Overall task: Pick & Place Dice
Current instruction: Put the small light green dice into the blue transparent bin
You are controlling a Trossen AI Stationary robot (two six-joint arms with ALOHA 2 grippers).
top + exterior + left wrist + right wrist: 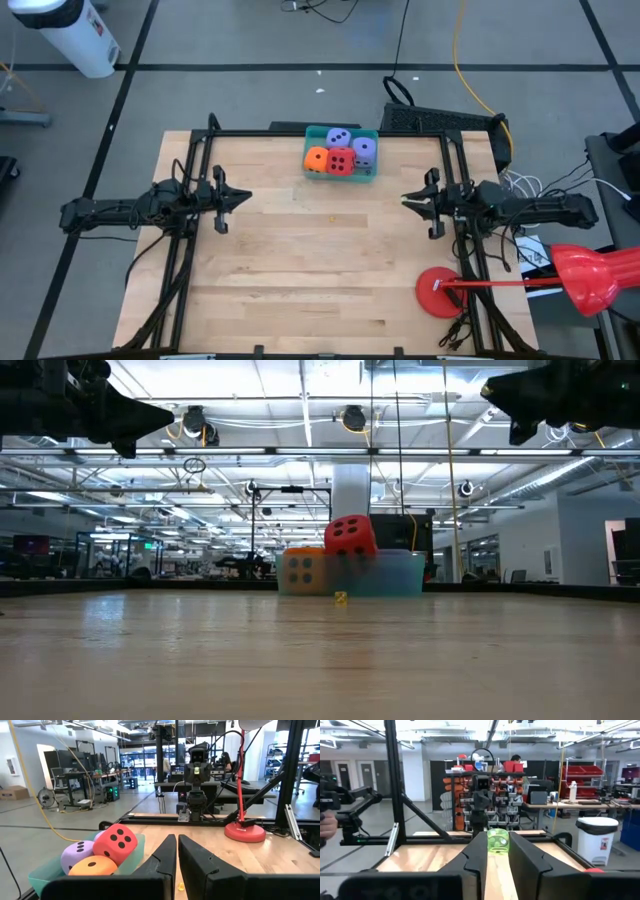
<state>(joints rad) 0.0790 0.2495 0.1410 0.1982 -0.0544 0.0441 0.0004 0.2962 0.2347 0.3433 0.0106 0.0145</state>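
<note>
High view: the wooden table (pixel 300 250) fills the middle of the picture, and every place below is given from the teal bin (pixel 371 170) that stands at the middle of its far edge. The left arm is held well to the left of the bin and nearer the front, the right arm well to the right of it and nearer the front, both at about the same level above the wood. The left gripper (pixel 240 199) is seen with its fingers nearly together and nothing between them; in the left wrist view only a thin slit is left between the two dark fingers. The right gripper (pixel 410 200) is part open and holds a small yellow-green die, with a slightly wider gap shown in the right wrist view.

All four large dice are found inside the bin. The two purple dice (pixel 340 138) are set along its far side, the orange die (pixel 316 158) at its front left, and the red die (pixel 341 160) just beside the orange one; in the low view the red die is seen riding higher than the rest. A red round stand (pixel 438 292) is placed well to the front right of the bin.

A small die is held, so the step in hand is judged to be between picking and placing.
</note>
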